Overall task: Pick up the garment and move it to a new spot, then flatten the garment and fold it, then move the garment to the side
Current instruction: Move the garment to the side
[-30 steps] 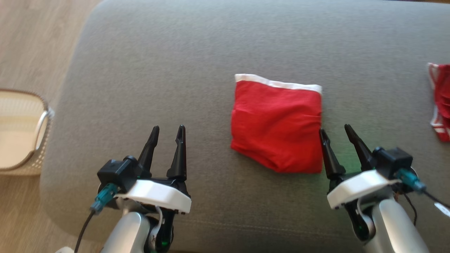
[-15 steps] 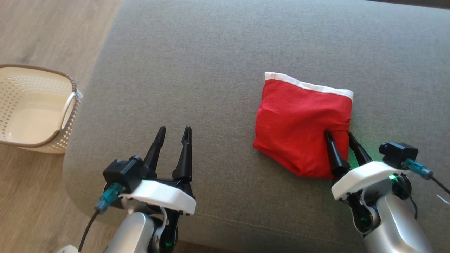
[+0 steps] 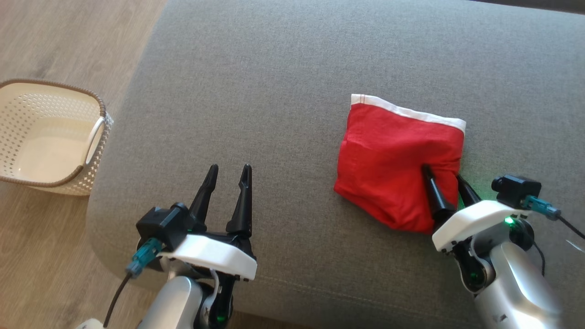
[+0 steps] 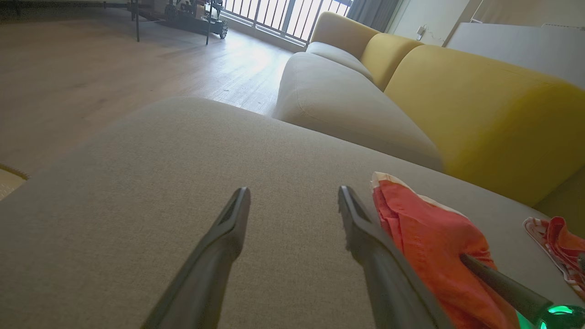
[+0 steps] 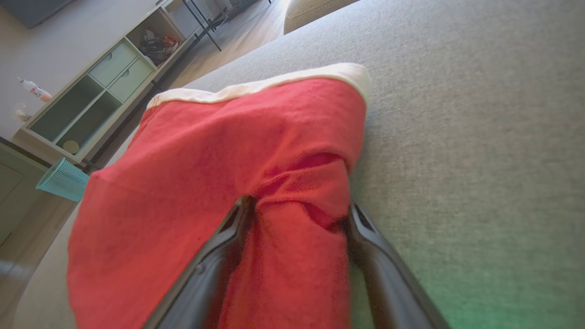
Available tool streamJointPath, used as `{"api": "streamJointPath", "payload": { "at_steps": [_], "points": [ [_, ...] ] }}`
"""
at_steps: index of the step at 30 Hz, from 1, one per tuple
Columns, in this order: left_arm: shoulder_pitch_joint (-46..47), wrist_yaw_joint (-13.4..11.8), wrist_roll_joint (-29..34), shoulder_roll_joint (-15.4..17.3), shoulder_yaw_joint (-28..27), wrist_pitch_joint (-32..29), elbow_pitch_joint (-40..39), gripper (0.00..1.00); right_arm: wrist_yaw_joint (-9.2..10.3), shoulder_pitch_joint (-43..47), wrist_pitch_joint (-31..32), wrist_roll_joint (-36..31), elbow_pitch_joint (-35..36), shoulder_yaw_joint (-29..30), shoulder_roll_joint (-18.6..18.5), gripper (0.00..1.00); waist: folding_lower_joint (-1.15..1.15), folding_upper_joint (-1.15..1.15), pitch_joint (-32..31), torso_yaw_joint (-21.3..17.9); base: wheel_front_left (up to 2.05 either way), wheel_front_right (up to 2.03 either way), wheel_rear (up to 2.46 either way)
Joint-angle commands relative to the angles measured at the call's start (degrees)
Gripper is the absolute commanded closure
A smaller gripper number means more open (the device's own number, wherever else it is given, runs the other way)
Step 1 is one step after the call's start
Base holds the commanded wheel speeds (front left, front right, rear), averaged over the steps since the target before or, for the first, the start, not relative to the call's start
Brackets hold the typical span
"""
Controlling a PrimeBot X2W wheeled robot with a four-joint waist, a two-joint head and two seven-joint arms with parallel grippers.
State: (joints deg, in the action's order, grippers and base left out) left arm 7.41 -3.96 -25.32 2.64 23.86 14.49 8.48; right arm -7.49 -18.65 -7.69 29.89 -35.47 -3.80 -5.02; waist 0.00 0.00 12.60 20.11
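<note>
Right pincer [image 3: 442, 173] has come in from just off the near-right corner of the garment [image 3: 388, 155] and now sits over its right edge. The head camera also swung, so the shift of everything else is just the view.

Garment is a red folded piece with a white waistband along its far edge. That band runs left to right, with the right end a touch nearer. It's close to square, so the long axis is hard to call; if anything it runs near to far. The near end rounds off toward the right. It lies mostly flat, with some wrinkles bunched up on the right side.

One finger presses on top of the red fabric and the other sits right at the edge. They stand apart with a ridge of cloth between them, not pinched yet.

All of this lies on the grey cushion [image 3: 256, 91], right of middle.

Left pincer [image 3: 230, 167] hovers well to the left of the garment with its fingers spread and nothing in them.

Further left, a cream basket [image 3: 50, 82] stands on the wooden floor [image 3: 68, 41]. The left wrist view catches a second red-and-white piece [image 4: 555, 246] off to the right.
</note>
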Motion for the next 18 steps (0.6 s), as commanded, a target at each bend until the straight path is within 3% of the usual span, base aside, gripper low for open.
{"api": "streamJointPath", "payload": {
  "at_steps": [1, 13, 18],
  "points": [
    [2.2, 0.1, 0.2, 0.2, -1.3, 0.5, -2.0, 0.00, 0.00, -0.9, -0.7, -0.3, -0.5, -1.8, -0.4, 1.00, 0.00, 0.00, 0.0, 0.0, 0.00, 0.00, 0.00],
    [2.3, -0.1, 0.6, 0.2, -1.2, 0.5, -2.0, 0.00, 0.00, -3.5, -5.5, -11.8, -3.1, -5.3, -4.7, 1.00, 0.00, 0.00, -1.0, -3.9, 0.00, 0.00, 0.00],
    [2.9, 0.2, 1.2, 0.2, -1.3, 0.5, -2.1, 0.00, 0.00, -6.6, -5.5, -19.3, -0.2, -9.3, -8.2, 1.00, 0.00, 0.00, 0.0, -9.2, 0.00, 0.00, 0.00]
  ]
}}
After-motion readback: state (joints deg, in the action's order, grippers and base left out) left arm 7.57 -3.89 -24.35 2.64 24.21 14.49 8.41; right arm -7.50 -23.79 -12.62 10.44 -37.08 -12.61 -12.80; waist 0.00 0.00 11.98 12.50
